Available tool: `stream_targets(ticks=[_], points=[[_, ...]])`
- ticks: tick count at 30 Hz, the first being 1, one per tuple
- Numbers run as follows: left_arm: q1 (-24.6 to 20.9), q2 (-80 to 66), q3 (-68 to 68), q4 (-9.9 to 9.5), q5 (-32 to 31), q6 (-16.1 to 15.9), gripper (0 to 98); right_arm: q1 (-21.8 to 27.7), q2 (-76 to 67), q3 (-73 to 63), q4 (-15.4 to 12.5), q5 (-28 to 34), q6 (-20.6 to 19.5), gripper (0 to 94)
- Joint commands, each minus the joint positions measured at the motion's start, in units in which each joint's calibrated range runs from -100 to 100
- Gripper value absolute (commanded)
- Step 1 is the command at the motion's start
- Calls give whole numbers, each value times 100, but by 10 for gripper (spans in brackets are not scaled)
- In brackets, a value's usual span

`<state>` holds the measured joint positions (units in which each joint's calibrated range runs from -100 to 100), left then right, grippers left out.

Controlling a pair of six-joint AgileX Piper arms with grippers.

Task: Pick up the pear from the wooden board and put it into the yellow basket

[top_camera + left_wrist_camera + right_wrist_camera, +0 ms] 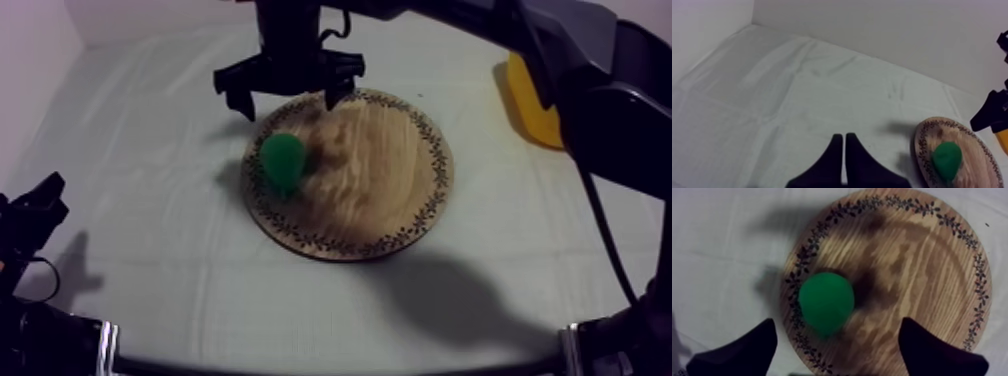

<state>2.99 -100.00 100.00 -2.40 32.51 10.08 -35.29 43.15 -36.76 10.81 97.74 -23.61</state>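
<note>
Right end effector [290,103] hangs wide open, empty, over far edge of round wooden patterned-rim board [390,190], likely positioned to straddle green toy pear [283,160] on board's left side. Left end effector [844,137] closed, idle.

— Does the left gripper [844,137] hold anything?
— No. Its two black fingers lie pressed together as a narrow wedge, over the grey-white cloth [797,90].
— And the pear [946,159]?
— It sits on the wooden board [968,139], close to the rim on the left gripper's side. The right gripper [991,111] is at the far rim, well to the left of the yellow basket [1001,138].
</note>
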Motion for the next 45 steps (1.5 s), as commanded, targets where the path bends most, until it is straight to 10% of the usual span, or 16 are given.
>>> stream_targets(ticks=[1,23,35,45], points=[[1,0,0,-2,-1,1,1,9,86,42,-65,1,-7,852],[1,0,0,-2,-1,1,1,20,1472,-563,-508,-353,117,773],[1,0,0,-2,-1,1,1,68,1882,-1070,-534,-501,276,418],[1,0,0,-2,-1,1,1,124,1324,-620,-421,-534,345,386]])
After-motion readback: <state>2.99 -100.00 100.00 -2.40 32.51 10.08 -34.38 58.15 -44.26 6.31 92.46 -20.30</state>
